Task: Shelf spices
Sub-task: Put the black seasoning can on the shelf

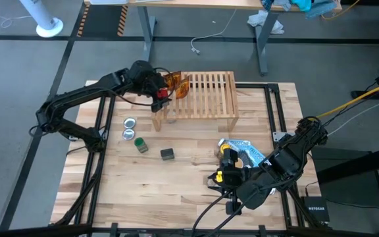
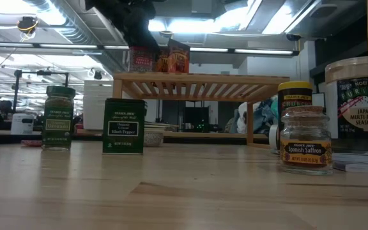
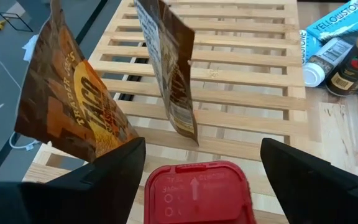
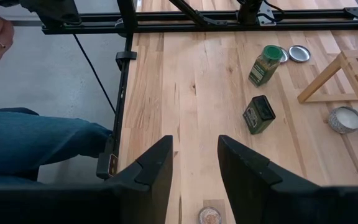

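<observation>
The left gripper point(image 1: 163, 94) hovered over the shelf's point(image 1: 206, 95) left end, at the far side of the bench point(image 1: 176, 191). Its fingers stood wide apart on either side of a red-capped jar point(image 3: 197, 191), which sat upright on the slats beside two orange packets point(image 1: 176, 84) standing on edge. The pads no longer touched the jar. The step in hand looked like the release of that jar onto the shelf. The next move would call for a straight lift clear of the cap and of the leaning packets, which could topple at a brush.

The right gripper point(image 4: 194, 165) waited over the bench's near right part with its fingers a little apart and nothing between them. Below it stood a small saffron jar point(image 2: 306, 140). A yellow-capped jar point(image 1: 227, 153) stood and a white-capped jar point(image 3: 321, 62) lay on its side near the blue-and-black pouch point(image 1: 245, 153).

Still unshelved were a green-capped jar point(image 1: 141, 145) and a dark square tin point(image 1: 168, 154) toward the bench's left middle. Two flat silver discs point(image 1: 129, 129) lay near them. A small white-topped pot point(image 4: 345, 119) sat under the shelf's near left leg. In the right wrist view, a person's leg in jeans point(image 4: 36, 143) showed just off the bench's edge.
</observation>
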